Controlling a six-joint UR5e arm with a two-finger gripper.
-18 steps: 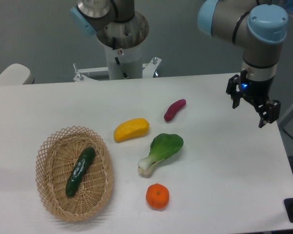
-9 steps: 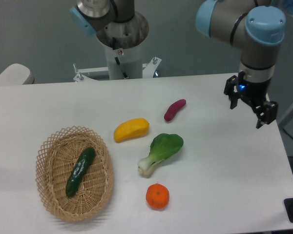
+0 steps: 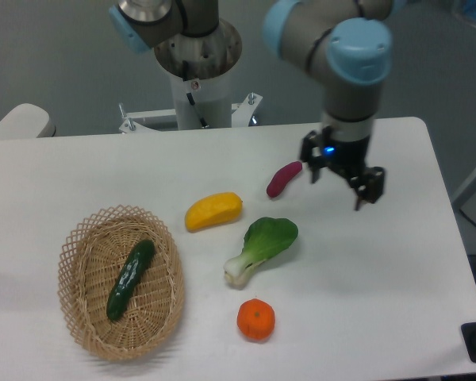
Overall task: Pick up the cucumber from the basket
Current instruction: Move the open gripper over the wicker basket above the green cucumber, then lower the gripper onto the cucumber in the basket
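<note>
The glossy dark green cucumber [image 3: 130, 279] lies lengthwise in the oval tan wicker basket [image 3: 85, 239] at the table's front left. My gripper [image 3: 338, 189] hangs open and empty above the table right of centre, just right of the purple sweet potato. It is far to the right of the basket and the cucumber. Nothing is between its fingers.
A yellow squash [image 3: 213, 211] lies right of the basket. A purple sweet potato [image 3: 284, 178] lies behind it. A leafy bok choy [image 3: 261, 248] and an orange [image 3: 255, 319] lie at the centre front. The robot base [image 3: 198, 71] stands at the back edge.
My gripper has moved left from the table's right edge to beside the purple sweet potato, most of it in the last half second. It stays open. The vegetables have not moved.
</note>
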